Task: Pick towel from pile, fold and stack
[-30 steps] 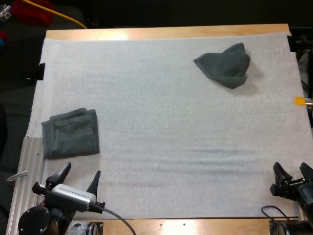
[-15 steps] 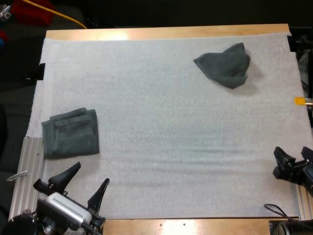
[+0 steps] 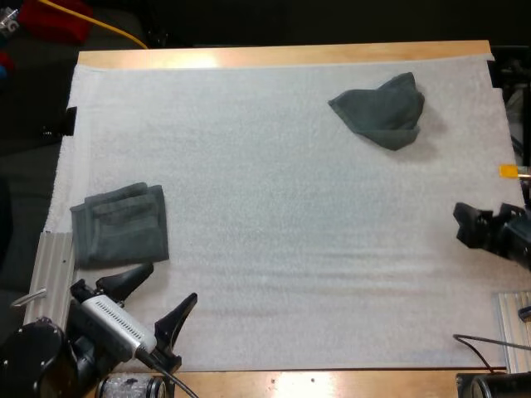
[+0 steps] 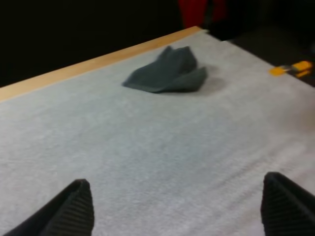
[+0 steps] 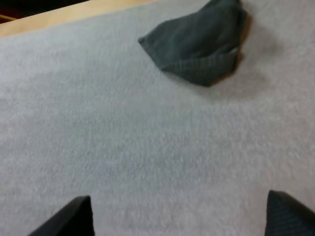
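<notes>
**A:** What differs from a moment ago?

**B:** The tabletop and its white mat lie as before; so do the crumpled towel in the upper right of the high view and the folded towel at the left edge. The left claw, in the lower left, has swung its tips toward the right; the right claw has climbed the right edge to about mid-height and now points left.

**A:** And the count?

**B:** One mat; two dark grey-green towels, one crumpled, one folded flat; two claws. The folded towel lies just above the left claw, not touching it; the crumpled one sits near the mat's far edge, well apart from both claws. Both claws are spread, fingers wide apart, pinching nothing; each wrist view looks across bare mat toward the crumpled towel.
</notes>
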You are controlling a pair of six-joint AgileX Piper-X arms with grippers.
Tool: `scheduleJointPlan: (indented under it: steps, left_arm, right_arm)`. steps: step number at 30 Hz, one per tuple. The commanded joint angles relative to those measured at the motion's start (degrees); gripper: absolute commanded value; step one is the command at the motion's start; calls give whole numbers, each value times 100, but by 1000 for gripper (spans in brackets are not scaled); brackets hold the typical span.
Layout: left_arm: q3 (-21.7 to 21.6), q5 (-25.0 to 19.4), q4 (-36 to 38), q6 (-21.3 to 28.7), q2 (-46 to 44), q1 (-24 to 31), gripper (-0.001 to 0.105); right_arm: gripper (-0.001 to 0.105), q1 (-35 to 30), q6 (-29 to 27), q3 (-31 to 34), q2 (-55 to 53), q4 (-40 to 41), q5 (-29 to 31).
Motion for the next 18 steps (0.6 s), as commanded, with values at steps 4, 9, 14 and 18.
scheduleJointPlan:
  steps: [4, 9, 14, 18]
  left_arm:
    - [-55, 106, 37, 4, 89, -18, 69]
    - [-55, 106, 37, 4, 90, -18, 69]
    - [-55, 106, 37, 4, 90, -18, 69]
    - [-55, 117, 37, 4, 90, -18, 69]
  right_arm:
    - [69, -17, 129, -297, 539, -180, -319]
    - [69, -17, 526, -470, 1098, -585, -365]
    - [69, 12, 819, -651, 1639, -816, -367]
    - [69, 11, 1149, -732, 2042, -1029, -389]
